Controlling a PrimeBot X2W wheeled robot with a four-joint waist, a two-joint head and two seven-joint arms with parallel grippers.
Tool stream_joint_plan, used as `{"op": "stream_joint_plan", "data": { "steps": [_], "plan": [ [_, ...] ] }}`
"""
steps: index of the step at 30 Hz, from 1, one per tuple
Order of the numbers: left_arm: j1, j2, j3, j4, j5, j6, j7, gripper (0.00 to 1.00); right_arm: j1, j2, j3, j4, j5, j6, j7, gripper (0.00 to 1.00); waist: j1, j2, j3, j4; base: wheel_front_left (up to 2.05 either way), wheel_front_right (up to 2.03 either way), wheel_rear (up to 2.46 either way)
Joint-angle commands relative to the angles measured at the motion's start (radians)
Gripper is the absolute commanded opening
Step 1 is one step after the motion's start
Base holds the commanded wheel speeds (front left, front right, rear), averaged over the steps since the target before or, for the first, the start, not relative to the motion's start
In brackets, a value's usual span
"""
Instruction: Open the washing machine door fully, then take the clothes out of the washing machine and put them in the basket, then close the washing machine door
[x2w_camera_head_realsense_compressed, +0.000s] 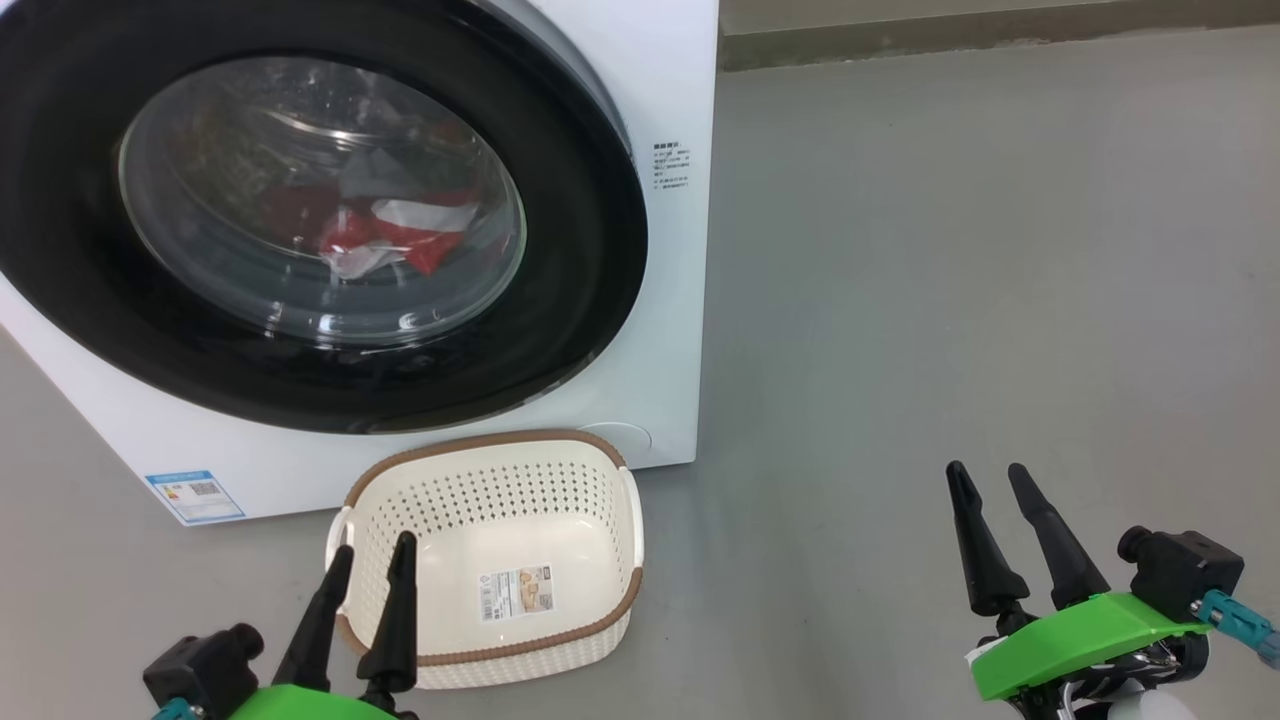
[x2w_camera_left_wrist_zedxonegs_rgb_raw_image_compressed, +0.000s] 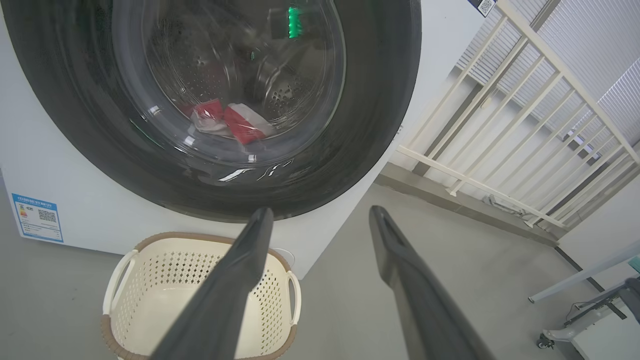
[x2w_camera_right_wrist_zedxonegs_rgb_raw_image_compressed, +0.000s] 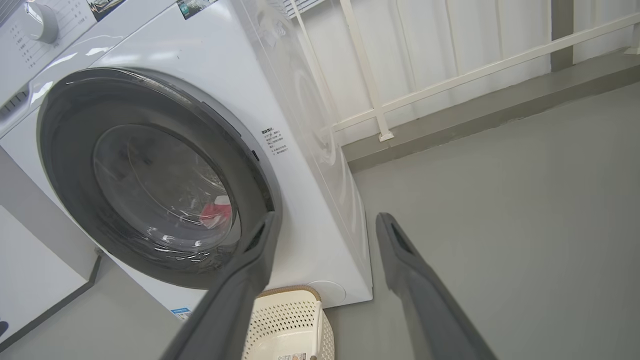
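The white washing machine stands ahead with its black-rimmed door shut against the front. Through the glass I see red and white clothes lying in the drum, also clothes in the left wrist view. The cream basket sits empty on the floor right below the door. My left gripper is open, low at the basket's near left corner, holding nothing. My right gripper is open too, well to the right over bare floor, apart from the machine.
Grey floor stretches to the right of the machine. A cream railing and a low kerb run behind it. A blue label is stuck on the machine's lower left front. Pale equipment legs show at the far right of the left wrist view.
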Motion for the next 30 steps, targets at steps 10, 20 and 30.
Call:
{"op": "stream_joint_plan", "data": {
  "steps": [10, 20, 30],
  "plan": [
    [-0.047, 0.019, 0.007, -0.033, 0.136, 0.011, -0.046, 1.00, -0.056, -0.014, 0.040, -0.046, -0.146, -0.001, -0.041, 1.00, -0.0001, 0.0000, 0.000, -0.003, 0.00, 0.00, 0.00],
    [-0.055, 0.021, 0.002, -0.050, 0.248, 0.018, -0.079, 1.00, -0.064, -0.016, 0.060, -0.058, -0.274, -0.001, -0.074, 1.00, -0.0001, 0.0000, 0.001, -0.003, 0.00, 0.00, 0.00],
    [-0.058, 0.022, -0.002, -0.059, 0.339, 0.023, -0.105, 1.00, -0.065, -0.018, 0.066, -0.066, -0.376, -0.001, -0.100, 1.00, -0.0001, 0.0000, 0.000, -0.003, 0.00, 0.00, 0.00]
  ]
}}
